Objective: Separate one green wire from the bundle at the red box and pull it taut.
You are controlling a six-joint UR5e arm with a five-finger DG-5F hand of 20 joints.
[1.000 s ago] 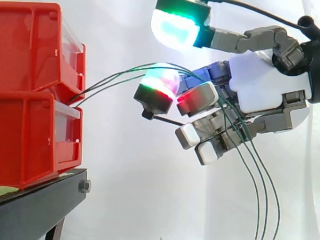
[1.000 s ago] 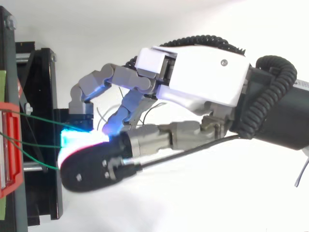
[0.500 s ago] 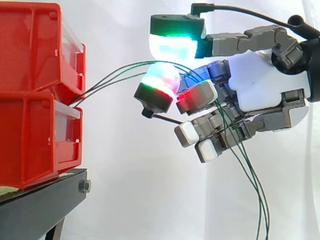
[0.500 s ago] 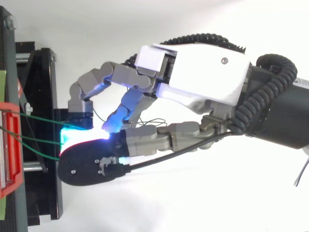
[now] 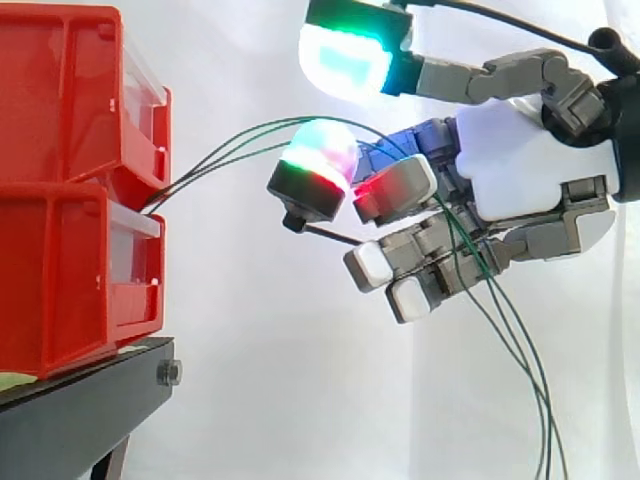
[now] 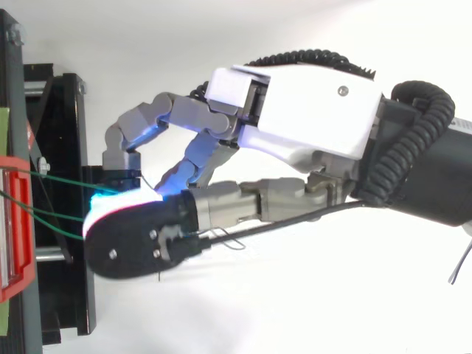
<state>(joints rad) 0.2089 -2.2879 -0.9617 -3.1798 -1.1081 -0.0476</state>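
Note:
Three thin green wires (image 5: 215, 158) leave the gap between the two stacked red bins (image 5: 70, 110) and arc right into my hand (image 5: 530, 165). They pass behind the red and green glowing fingertips (image 5: 318, 165), thread between the curled lower fingers, then hang down at the lower right (image 5: 545, 420). The thumb, its pad (image 5: 350, 55) glowing cyan and green, is raised clear above the wires. From above, the hand (image 6: 310, 110) reaches left toward the bin front (image 6: 15, 243), and the wires (image 6: 51, 179) fan out across the short gap.
The bins sit on a black stand (image 5: 80, 410) at the left, seen from above as a dark frame (image 6: 63, 118). A white curtain backs the scene. Open space lies below the hand and to the right of the stand.
The thumb dipped, then lifted again. The hanging wire ends swung further right. Seen from above, the hand stayed in place.

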